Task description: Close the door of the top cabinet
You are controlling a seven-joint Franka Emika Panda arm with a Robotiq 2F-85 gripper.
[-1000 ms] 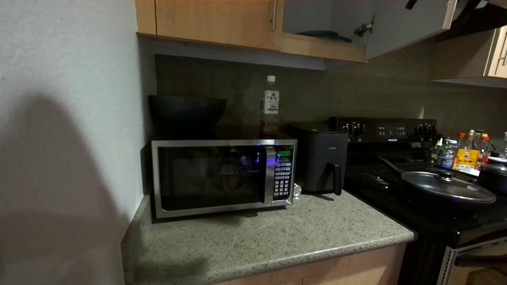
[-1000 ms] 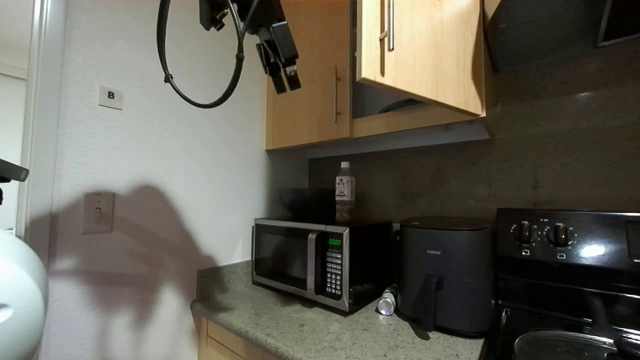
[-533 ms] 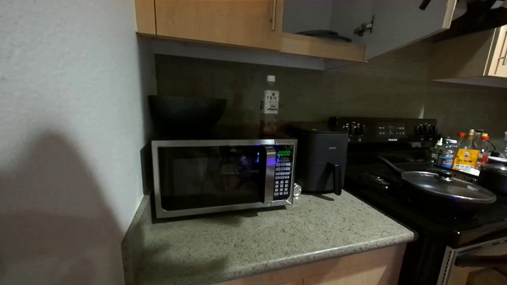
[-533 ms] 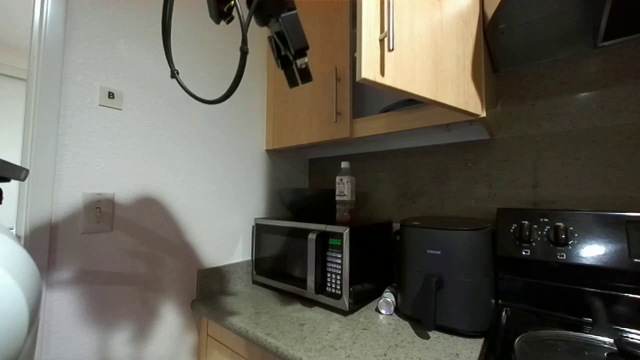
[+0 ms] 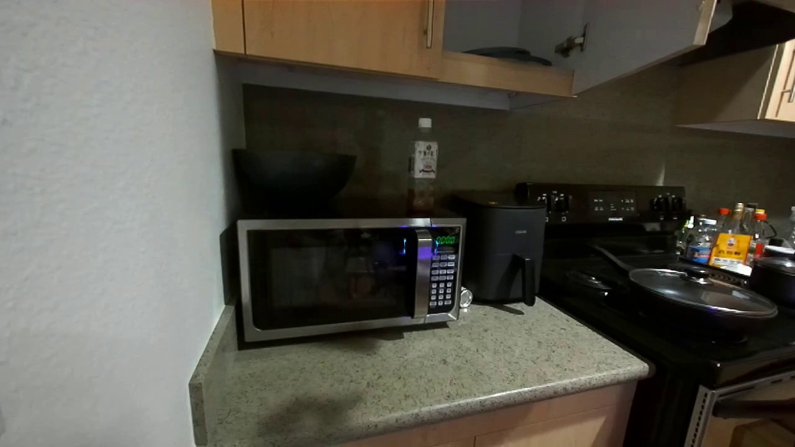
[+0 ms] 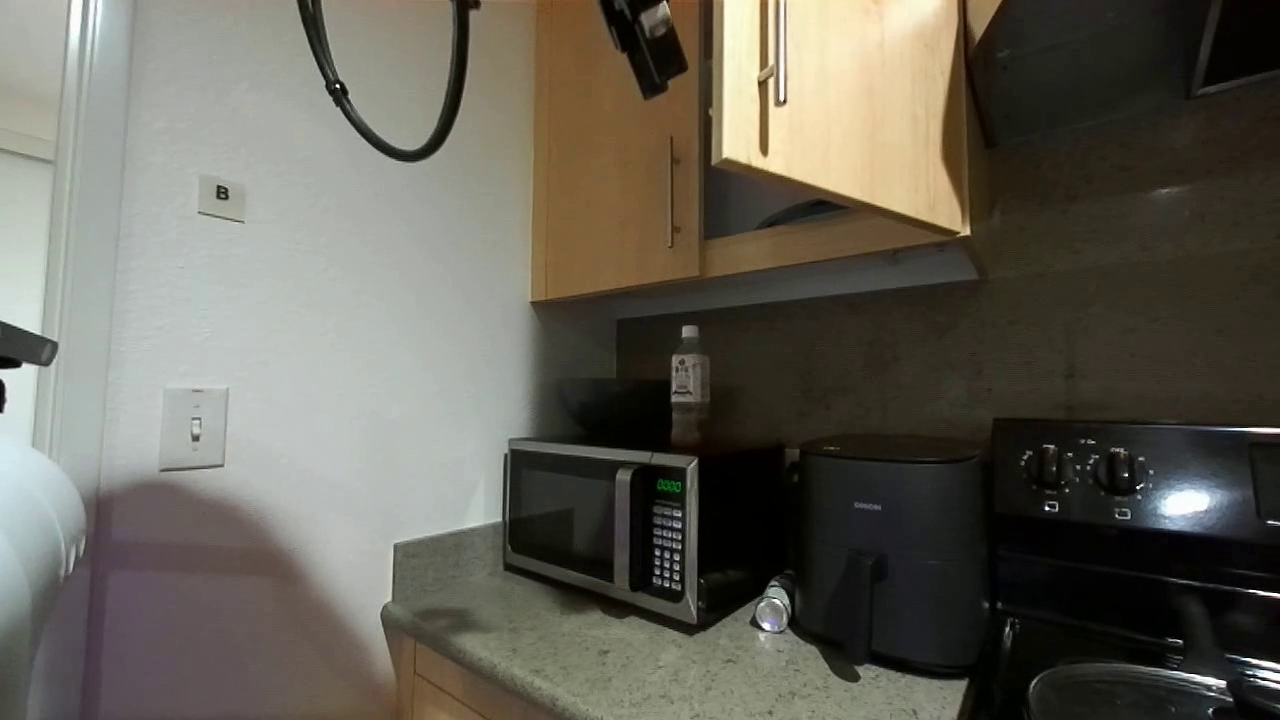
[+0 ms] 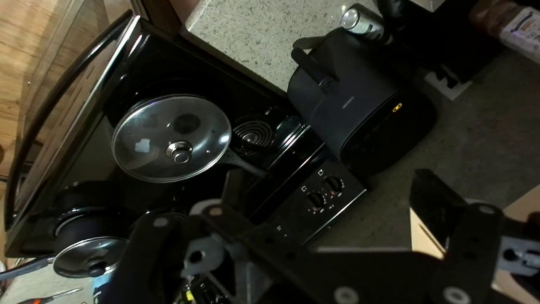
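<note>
The door (image 6: pixel 850 110), a light tan panel with a slim silver handle (image 6: pixel 781 60), stands wide open. Its pale inner face and hinge show in an exterior view (image 5: pixel 646 37). The top cabinet (image 6: pixel 830 238) shows its grey interior (image 5: pixel 481 28) with a dark item inside; the wider door beside it (image 6: pixel 610 180) is shut. My gripper (image 6: pixel 655 85) is partly cut off by the top edge, left of the open door's free edge and apart from it in the picture. In the wrist view my gripper (image 7: pixel 327 181) is open and empty. Light tan wood shows behind one finger (image 7: pixel 434 198).
Below the cabinet stand a microwave (image 6: pixel 560 510), with a bottle (image 6: pixel 690 385) and a dark bowl (image 5: pixel 292 177) on top, and a black air fryer (image 6: pixel 890 560) on the granite counter (image 5: pixel 435 366). The stove holds a lidded pan (image 7: pixel 168 135). A range hood (image 6: pixel 1090 70) is beside the cabinet.
My gripper has moved up and to the right, closer to the open door's free edge in an exterior view. The arm's shadow has dropped on the wall. The door has not moved.
</note>
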